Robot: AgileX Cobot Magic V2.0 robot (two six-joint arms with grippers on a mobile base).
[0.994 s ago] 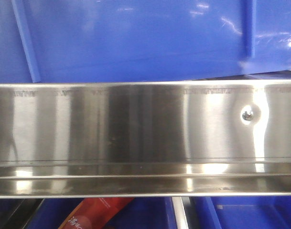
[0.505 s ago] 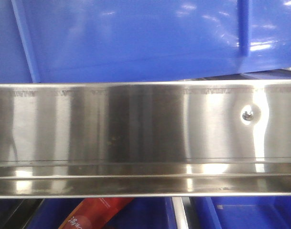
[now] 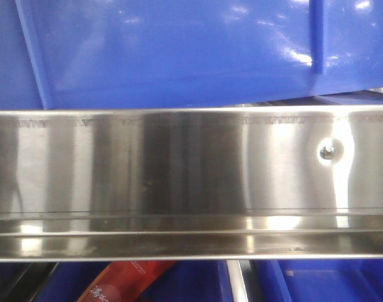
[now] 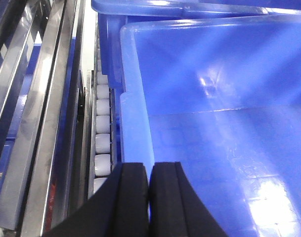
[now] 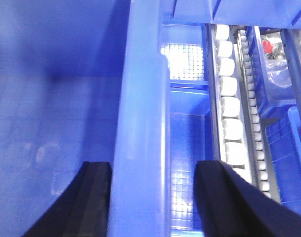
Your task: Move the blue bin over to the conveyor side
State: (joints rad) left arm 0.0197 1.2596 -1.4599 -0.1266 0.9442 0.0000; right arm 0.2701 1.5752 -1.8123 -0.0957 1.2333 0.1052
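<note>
At the blue bin's (image 4: 224, 163) left wall, the left gripper (image 4: 149, 197) has its black pads pinched nearly together on the rim, only a blue sliver showing between them. The right gripper (image 5: 154, 170) stands spread wide, straddling the opposite rim. The bin sits just beside a row of white rollers (image 4: 102, 143), behind the steel rail (image 3: 178, 176)

Running along both sides of the blue bin (image 4: 214, 148): tracks of white rollers (image 4: 102, 143), edged by steel channels (image 4: 39, 123). Spanning the front view beneath the bin's wall: a brushed stainless-steel rail (image 3: 178, 170) bearing one screw (image 3: 327, 150).
</note>
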